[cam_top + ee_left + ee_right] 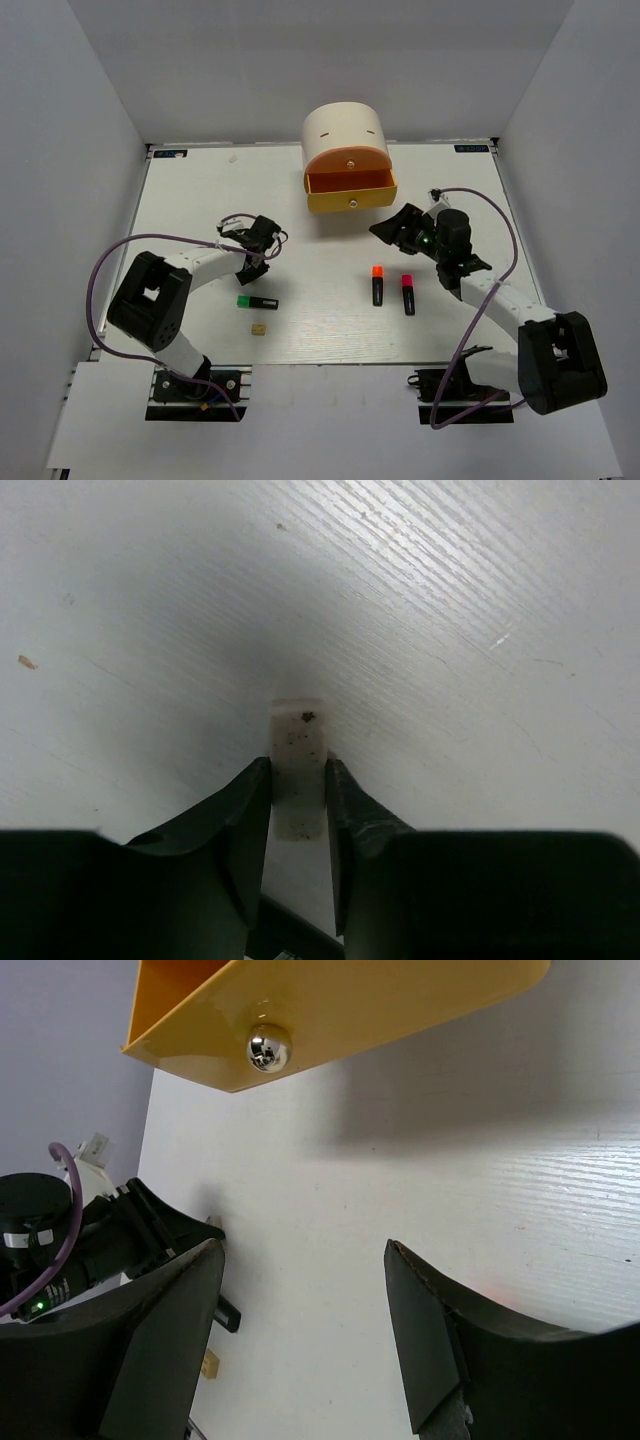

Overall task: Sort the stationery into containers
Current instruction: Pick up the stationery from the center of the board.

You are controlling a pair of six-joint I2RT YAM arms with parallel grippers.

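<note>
Left claw (pixel 298 770) points down, pinching the white eraser (pixel 298 732); right claw (pixel 302 1252) hangs spread wide.

Two matching arms. At lower left of the top view, left arm (pixel 190 265): white tubular links between bulky black joint housings, on a black left base plate (pixel 195 385) bolted at the bottom edge. Purple cable (pixel 97 280) in a wide loop outside the links. At lower right, right arm (pixel 500 300): same white links and black housings, black right base plate (pixel 460 395), second purple cable (pixel 513 240) above the wrist, tiny green light (pixel 423 240) on the black wrist block. In the left wrist view, left fingers (pixel 230 830): dark, matte, tapering to blunt tips. In the right wrist view, right fingers (pixel 450 1350): black, broad, wedge-shaped, edges faintly scuffed.
</note>
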